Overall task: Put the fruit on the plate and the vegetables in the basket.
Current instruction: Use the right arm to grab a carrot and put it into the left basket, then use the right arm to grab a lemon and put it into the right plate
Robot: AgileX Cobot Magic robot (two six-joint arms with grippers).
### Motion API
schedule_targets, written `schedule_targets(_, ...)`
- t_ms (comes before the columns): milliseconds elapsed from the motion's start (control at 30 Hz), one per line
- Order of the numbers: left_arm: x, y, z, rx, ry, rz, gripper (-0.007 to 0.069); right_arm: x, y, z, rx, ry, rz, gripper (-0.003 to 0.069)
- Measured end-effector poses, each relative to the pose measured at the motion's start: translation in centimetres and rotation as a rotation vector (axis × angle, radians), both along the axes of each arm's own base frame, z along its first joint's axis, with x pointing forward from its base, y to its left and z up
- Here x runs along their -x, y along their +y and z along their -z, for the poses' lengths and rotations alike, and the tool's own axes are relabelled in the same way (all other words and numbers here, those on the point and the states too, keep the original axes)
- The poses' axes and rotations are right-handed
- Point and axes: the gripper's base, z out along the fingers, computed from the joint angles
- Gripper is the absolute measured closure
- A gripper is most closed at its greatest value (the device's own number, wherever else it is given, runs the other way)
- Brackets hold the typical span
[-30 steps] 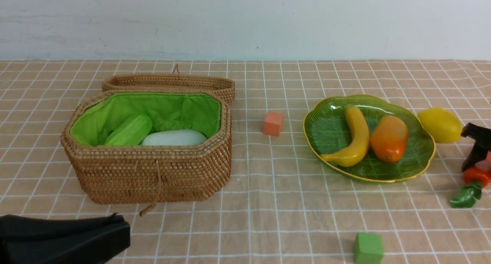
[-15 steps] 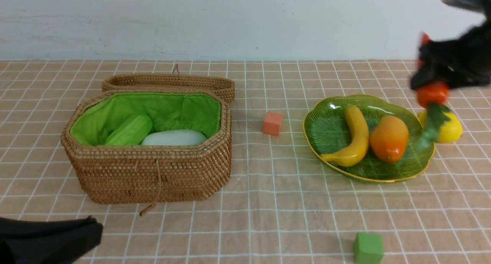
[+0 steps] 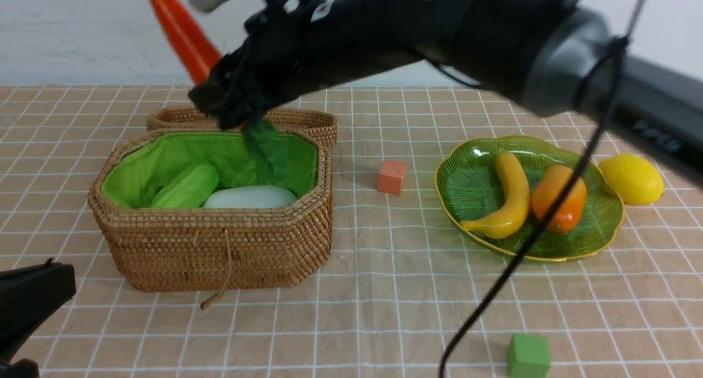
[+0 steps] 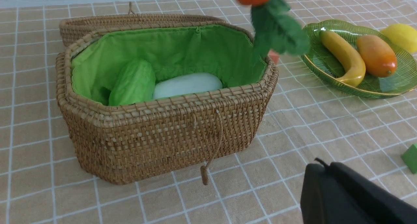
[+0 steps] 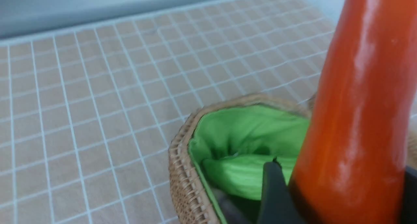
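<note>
The right gripper (image 3: 230,100) reaches across to the left side of the table with its jaws partly closed around the carrot (image 3: 178,29), gripping it near the stem end. The carrot's long axis is tilted. Its pointed tip goes up toward the far left and its leaves (image 3: 269,153) hang straight down. The leaves dangle over the far right part of the open basket (image 3: 219,251), just inside the rim. The drop target is therefore directly below the hand.

In the right wrist view the carrot (image 5: 355,119) fills the gap beside one dark finger (image 5: 277,191), with green lining underneath.

The gourd (image 3: 187,187) and radish (image 3: 250,196) already lie in the basket, the radish roughly left-right and the gourd slanting front to back, gourd at the left. The free space looks to be behind the radish at the right end. The lid (image 3: 307,122) lies just behind the basket. No eggplant is in view.

The left gripper (image 3: 55,290) is shut and empty, low at the near left. It is idle.

The plate (image 3: 472,185) sits to the right with the banana (image 3: 511,196) and mango (image 3: 572,205) on it. The lemon (image 3: 631,179) is off the plate, on the cloth just beside its right rim, on the right arm's side.

An orange cube (image 3: 391,176) sits between basket and plate, and a green cube (image 3: 528,356) sits near right.

There are no brands or labels on the toys. A faint marking on the right arm is too blurred to read.
</note>
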Motion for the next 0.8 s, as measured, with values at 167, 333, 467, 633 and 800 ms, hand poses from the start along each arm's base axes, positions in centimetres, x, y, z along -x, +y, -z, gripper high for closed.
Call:
schedule_targets(167, 0.0, 0.0, 0.0, -0.002, 0.002, -0.002, 0.0631, -0.6, 0.8, 2.6, 0.05, 0.035, -0.012, 0.0139)
schedule_targets(333, 0.0, -0.1, -0.2, 0.009, -0.017, 0.015, 0.0631, 0.3, -0.9, 0.5, 0.102, 0.069, -0.047, -0.001)
schedule_targets(467, 0.0, -0.6, -0.8, 0.039, -0.086, 0.067, 0.0631, 1.3, -6.2, -4.4, 0.182, 0.101, 0.044, 0.0037)
schedule_targets(633, 0.2, -1.3, -1.8, 0.104, -0.176, 0.135, 0.0631, 0.2, -18.8, -9.0, 0.364, 0.147, 0.499, 0.0312)
schedule_targets(800, 0.3, -1.5, -2.3, 0.136, -0.221, 0.167, 0.0631, -2.2, -28.9, -7.5, 0.456, 0.295, 0.855, 0.0537)
